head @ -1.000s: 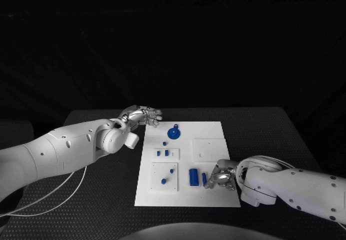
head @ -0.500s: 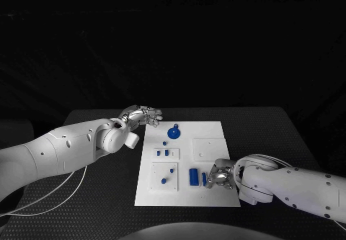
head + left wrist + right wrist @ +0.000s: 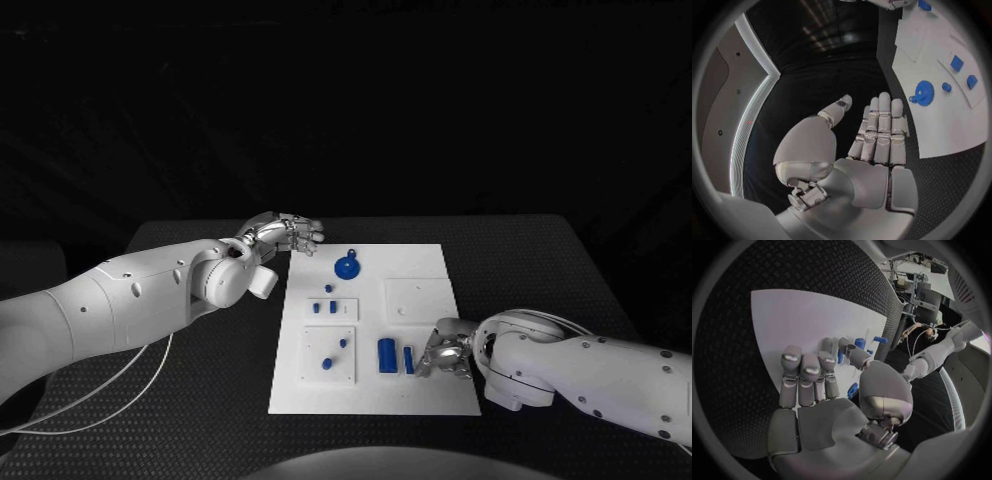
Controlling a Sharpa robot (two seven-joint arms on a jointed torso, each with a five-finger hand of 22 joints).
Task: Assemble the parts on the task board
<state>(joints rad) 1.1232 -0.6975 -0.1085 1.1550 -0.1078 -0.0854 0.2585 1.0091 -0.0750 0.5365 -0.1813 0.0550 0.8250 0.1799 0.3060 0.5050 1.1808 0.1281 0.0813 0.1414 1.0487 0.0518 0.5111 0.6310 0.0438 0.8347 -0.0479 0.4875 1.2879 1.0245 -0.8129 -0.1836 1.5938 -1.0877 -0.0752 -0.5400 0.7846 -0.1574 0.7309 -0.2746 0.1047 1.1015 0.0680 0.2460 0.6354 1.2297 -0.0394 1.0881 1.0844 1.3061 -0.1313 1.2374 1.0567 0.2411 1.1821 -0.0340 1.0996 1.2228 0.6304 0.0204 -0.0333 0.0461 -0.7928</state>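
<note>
Right hand over task board, fingers beside thin blue part; grasp unclear. Approach slowly, pinch squarely. Left hand open, empty.

The head camera looks down on the desk from far, each wrist camera sits close behind its fingers, and all share the task board.

Black table, white task board
The board lies flat mid-table (apparently squared to its edges), reaching toward the near edge.
</note>
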